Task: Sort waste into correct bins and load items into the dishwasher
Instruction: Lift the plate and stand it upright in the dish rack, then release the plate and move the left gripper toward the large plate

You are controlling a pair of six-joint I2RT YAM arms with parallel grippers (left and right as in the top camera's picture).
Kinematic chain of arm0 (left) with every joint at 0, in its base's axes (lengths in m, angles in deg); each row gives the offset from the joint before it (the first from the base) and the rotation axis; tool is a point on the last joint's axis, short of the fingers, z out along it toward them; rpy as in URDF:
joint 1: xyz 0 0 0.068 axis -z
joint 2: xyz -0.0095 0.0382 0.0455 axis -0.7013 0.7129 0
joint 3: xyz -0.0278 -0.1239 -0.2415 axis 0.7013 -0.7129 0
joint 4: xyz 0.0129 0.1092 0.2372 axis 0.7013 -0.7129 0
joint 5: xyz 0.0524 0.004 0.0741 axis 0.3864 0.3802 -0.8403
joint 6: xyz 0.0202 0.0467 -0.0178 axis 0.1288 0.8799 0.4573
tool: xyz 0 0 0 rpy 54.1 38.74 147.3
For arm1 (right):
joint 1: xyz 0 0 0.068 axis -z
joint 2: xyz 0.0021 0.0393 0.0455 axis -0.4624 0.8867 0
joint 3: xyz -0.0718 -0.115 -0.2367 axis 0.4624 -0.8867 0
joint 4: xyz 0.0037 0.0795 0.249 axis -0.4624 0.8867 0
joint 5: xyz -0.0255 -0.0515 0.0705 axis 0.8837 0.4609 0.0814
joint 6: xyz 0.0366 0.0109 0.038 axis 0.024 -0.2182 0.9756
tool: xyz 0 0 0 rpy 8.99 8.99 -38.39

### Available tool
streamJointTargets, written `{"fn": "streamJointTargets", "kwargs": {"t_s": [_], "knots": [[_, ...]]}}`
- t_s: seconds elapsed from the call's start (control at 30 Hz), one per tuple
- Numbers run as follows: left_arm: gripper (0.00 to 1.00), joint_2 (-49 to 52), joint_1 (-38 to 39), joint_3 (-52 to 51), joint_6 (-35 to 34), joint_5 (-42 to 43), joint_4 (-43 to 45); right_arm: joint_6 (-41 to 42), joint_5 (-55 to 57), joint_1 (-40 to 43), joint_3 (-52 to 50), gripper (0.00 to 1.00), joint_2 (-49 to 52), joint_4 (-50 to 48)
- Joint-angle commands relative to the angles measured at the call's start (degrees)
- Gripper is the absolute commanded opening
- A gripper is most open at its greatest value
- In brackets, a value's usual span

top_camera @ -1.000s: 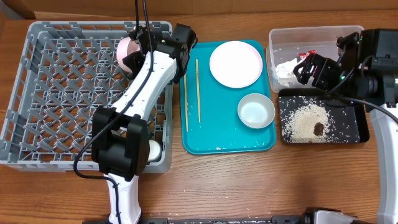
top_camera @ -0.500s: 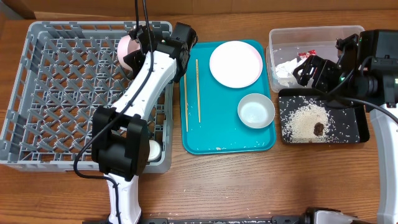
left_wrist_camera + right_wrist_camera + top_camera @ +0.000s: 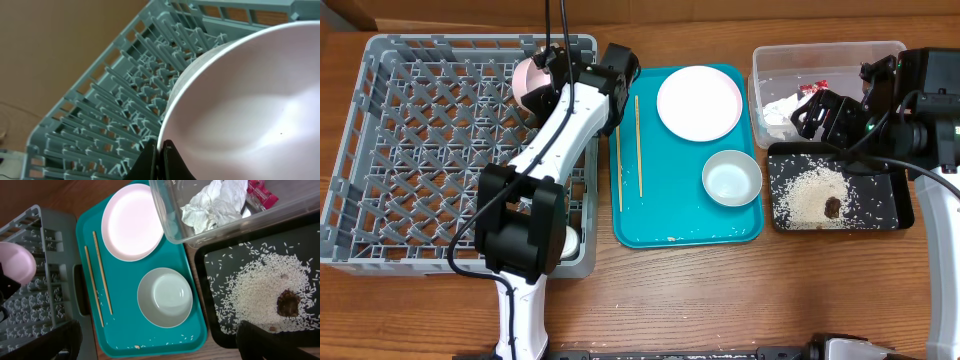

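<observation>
My left gripper (image 3: 161, 157) is shut on the rim of a pale pink bowl (image 3: 250, 100), held over the far right corner of the grey dish rack (image 3: 430, 150); the bowl shows in the overhead view (image 3: 528, 78). My right gripper (image 3: 160, 347) is open and empty, high to the right of the teal tray. On that tray lie a round plate (image 3: 699, 102), a white bowl (image 3: 731, 177) and two wooden chopsticks (image 3: 639, 145). The clear tub (image 3: 825, 55) holds a crumpled white napkin (image 3: 212, 205) and a red wrapper (image 3: 260, 191). The black tray (image 3: 890, 210) holds rice (image 3: 255, 292) and a brown scrap (image 3: 288, 303).
The teal serving tray (image 3: 650, 225) sits between rack and bins, with a few rice grains (image 3: 165, 341) near its front edge. A small white cup (image 3: 567, 240) sits in the rack's near right corner. Bare wooden table lies in front.
My left gripper has carried the pink bowl slightly farther toward the rack's right edge. The right arm has not moved.
</observation>
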Motion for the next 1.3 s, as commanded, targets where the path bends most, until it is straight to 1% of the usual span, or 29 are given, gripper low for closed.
{"fn": "streamJointTargets", "kwargs": {"t_s": [0.0, 0.13, 0.27, 0.37, 0.47, 0.73, 0.8, 0.83, 0.87, 0.9, 0.93, 0.97, 1.0, 1.1, 1.17, 1.27], "knots": [[0.04, 2.2, 0.1, -0.5, 1.2, -6.5, -1.0, -0.1, 0.4, -0.2, 0.0, 1.0, -0.3, -0.5], [0.04, 2.2, 0.2, -0.5, 5.3, -9.9, -1.2, 0.0, 0.4, -0.2, 0.0, 1.0, -0.3, -0.9], [0.04, 2.2, 0.8, -0.5, 6.4, -12.0, -2.4, 0.0, 0.4, -0.2, 0.0, 1.0, -0.3, -1.0], [0.04, 2.2, 1.6, -0.5, 7.7, -11.6, -2.3, 0.0, 0.4, -0.2, 0.0, 1.0, -0.3, -1.0], [0.04, 2.2, 2.6, -0.5, 8.1, -8.6, -2.2, 0.0, 0.4, -0.2, 0.0, 1.0, -0.3, -1.0], [0.05, 2.2, 4.2, -0.5, 8.3, 5.6, -2.4, 0.0, 0.4, -0.2, 0.0, 1.0, -0.3, -0.7], [0.11, 2.2, 4.2, -0.5, 8.3, 8.4, -3.5, 0.0, 0.4, -0.2, 0.0, 1.0, -0.3, -0.6], [0.17, 2.2, 4.2, -0.5, 8.9, 9.3, -4.3, 0.0, 0.4, -0.2, 0.0, 1.0, -0.3, -0.5], [0.29, 2.2, 4.2, -0.5, 10.3, 10.3, -5.0, 0.0, 0.4, -0.2, 0.0, 1.0, -0.3, -0.6], [0.33, 2.2, 4.2, -0.5, 11.4, 10.7, -5.2, 0.0, 0.4, -0.2, 0.0, 1.0, -0.3, -0.6], [0.38, 2.2, 4.2, -0.5, 13.1, 11.5, -5.4, 0.0, 0.4, -0.2, 0.0, 1.0, -0.3, -0.6], [0.43, 2.2, 4.3, -0.1, 16.9, 13.9, -5.6, 0.0, 0.4, -0.2, 0.0, 1.0, -0.3, -0.7], [0.43, 2.2, 4.3, 0.3, 17.8, 15.6, -6.2, 0.0, 0.4, -0.2, 0.0, 1.0, -0.3, -0.8], [0.42, 2.1, 4.3, 2.9, 17.9, 21.4, -8.7, 0.0, 0.4, -0.2, 0.0, 1.0, -0.3, -0.9], [0.43, 2.1, 4.3, 6.4, 18.6, 27.2, -10.7, 0.0, 0.4, -0.2, 0.0, 1.0, -0.3, -0.9], [0.64, 2.1, 4.3, 10.6, 21.6, 35.3, -11.6, 0.0, 0.4, -0.2, 0.0, 1.0, -0.3, -0.8]]}}
